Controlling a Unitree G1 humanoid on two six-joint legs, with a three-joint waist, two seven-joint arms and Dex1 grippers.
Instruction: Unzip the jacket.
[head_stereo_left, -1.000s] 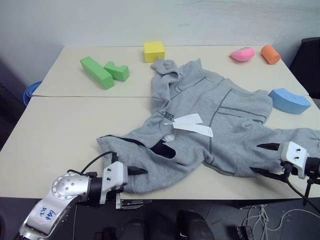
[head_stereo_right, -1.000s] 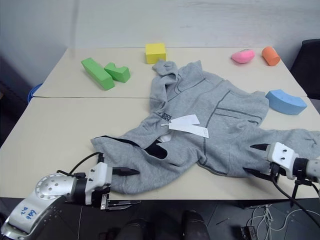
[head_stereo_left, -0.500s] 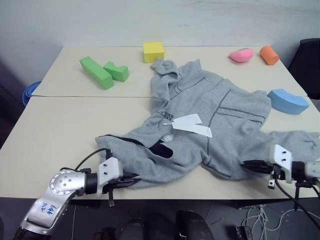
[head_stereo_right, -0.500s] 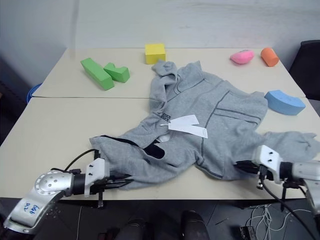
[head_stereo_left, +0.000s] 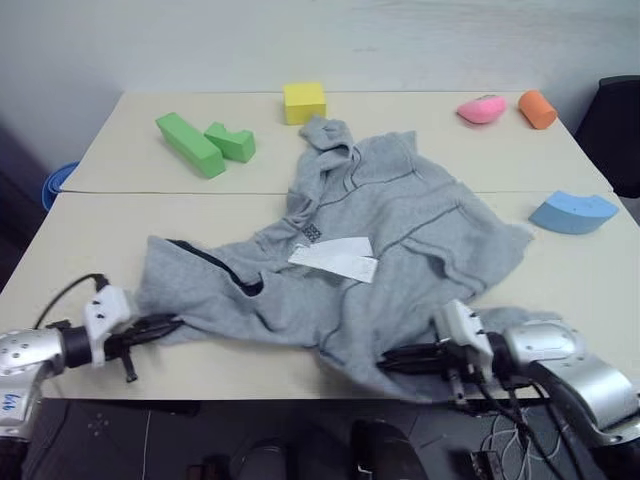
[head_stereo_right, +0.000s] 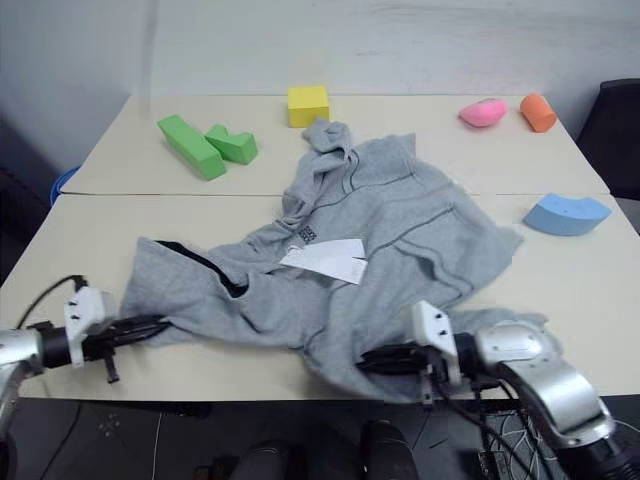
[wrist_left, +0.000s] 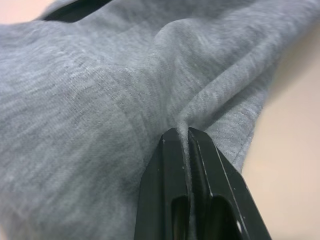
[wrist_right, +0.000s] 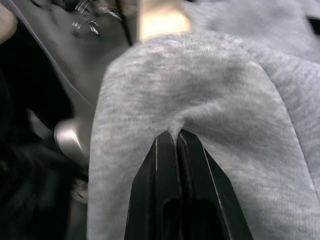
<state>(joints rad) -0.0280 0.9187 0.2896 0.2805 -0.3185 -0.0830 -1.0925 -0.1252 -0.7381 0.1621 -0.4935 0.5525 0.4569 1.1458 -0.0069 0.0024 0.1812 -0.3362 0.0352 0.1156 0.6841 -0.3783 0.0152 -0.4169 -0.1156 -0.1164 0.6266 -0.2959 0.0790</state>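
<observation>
Beige surface (head_stereo_left: 90, 250) carries the large light-grey hooded fabric jacket (head_stereo_left: 400, 220), crumpled across centre frame. Left gripper (head_stereo_left: 165, 325), lower left, and right gripper (head_stereo_left: 395, 360), lower centre, each pinch its cloth, jaws pressed together. Recommendation: spread it flat to expose the zip.

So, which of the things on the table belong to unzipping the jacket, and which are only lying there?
Belong to the job:
- jacket
- left end effector, shut on the jacket
- right end effector, shut on the jacket

Only lying there:
- green blocks
- yellow block
- pink piece
- orange piece
- blue piece
</observation>
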